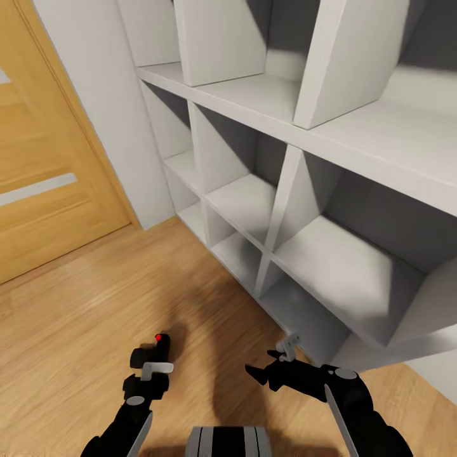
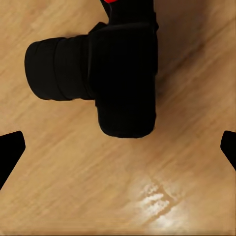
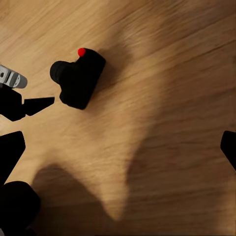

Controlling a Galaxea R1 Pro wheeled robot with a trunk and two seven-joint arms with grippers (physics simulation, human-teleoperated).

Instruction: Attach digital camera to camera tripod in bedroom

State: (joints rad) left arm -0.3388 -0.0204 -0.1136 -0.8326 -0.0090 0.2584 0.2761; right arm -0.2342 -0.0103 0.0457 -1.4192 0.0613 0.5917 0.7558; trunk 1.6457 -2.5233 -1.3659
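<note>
The digital camera (image 2: 123, 73) looks rigid, compact and probably light, with smooth faces that could slip; the boxy body seems the safest hold, not the lens (image 2: 56, 69), which looks more delicate. It is matte black, with a stubby lens and a red button (image 3: 81, 51) on top. It lies on the wood floor (image 1: 76, 317), just ahead of the left hand (image 1: 152, 368), whose fingers are spread and empty. The right hand (image 1: 270, 368) hangs released nearby, beside the white cube shelves (image 1: 279, 209).

Home: cube shelves (image 1: 304, 209), wooden door (image 1: 44, 165)
</note>
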